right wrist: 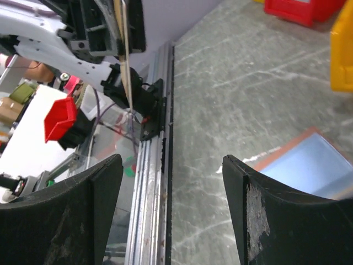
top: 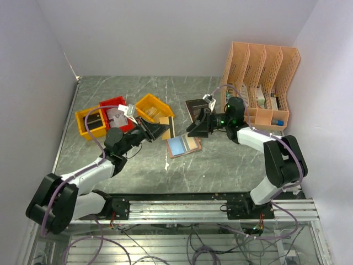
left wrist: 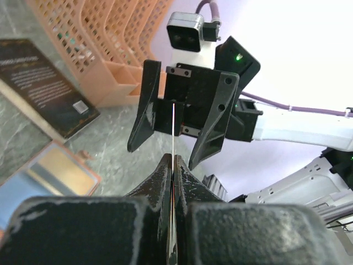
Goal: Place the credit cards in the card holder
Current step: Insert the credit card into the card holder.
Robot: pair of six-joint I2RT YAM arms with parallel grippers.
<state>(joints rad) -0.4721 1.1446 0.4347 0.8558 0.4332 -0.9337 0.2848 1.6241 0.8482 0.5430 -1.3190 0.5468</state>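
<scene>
My left gripper [top: 158, 131] is shut on a credit card [top: 169, 127], pale tan with a dark stripe, and holds it above the table. In the left wrist view this card [left wrist: 173, 124] shows edge-on, rising from the closed fingertips [left wrist: 165, 165]. My right gripper [top: 197, 128] faces it, open and just off the card's far edge, its fingers [left wrist: 215, 124] spread on either side. In the right wrist view the right gripper [right wrist: 174, 171] holds nothing. The tan-pink card holder [top: 193, 146] lies open on the table below, with a light blue card [top: 178, 145] on it.
A black book [top: 196, 106] lies behind the right gripper. The peach slotted file rack [top: 259, 77] stands at the back right. Two yellow bins [top: 91, 122] [top: 154, 107] and a red bin [top: 113, 105] sit at the back left. The metal rail [top: 182, 207] runs along the near edge.
</scene>
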